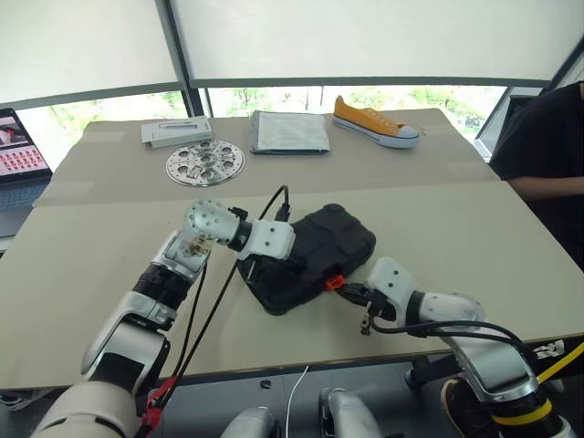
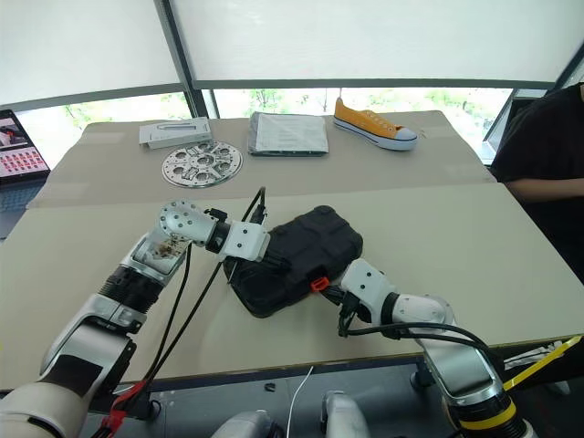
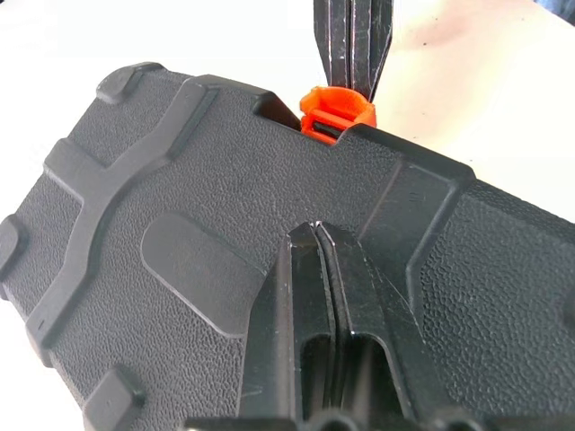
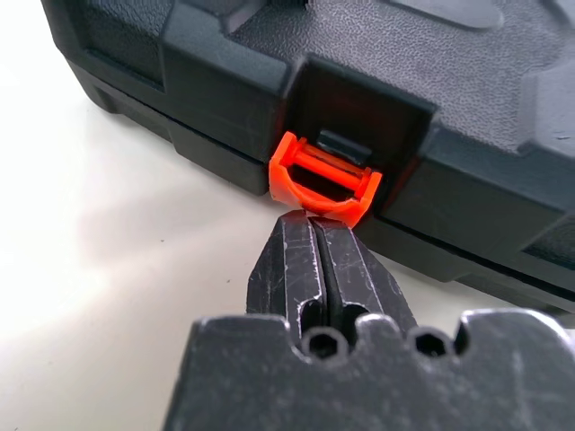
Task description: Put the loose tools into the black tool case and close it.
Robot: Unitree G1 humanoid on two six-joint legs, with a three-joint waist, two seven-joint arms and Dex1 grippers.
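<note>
The black tool case [image 1: 321, 245] lies closed on the table's middle, lid up. Its small orange latch [image 4: 325, 178] juts out of its notch on the near side. My left gripper [image 3: 316, 230] is shut, its tips resting on the textured lid a little behind the latch [image 3: 334, 115]. My right gripper [image 4: 313, 221] is shut with its tips right against the latch's lower lip; its fingers [image 3: 352, 45] also show in the left wrist view just beyond the latch. The loose tools are out of view.
At the table's far side lie an orange sneaker [image 1: 374, 121], a grey folded cloth [image 1: 289, 131], a round metal disc [image 1: 204, 163] and a white box [image 1: 176, 132]. A laptop [image 1: 18, 151] stands far left. A person's arm [image 1: 547, 187] rests at the right edge.
</note>
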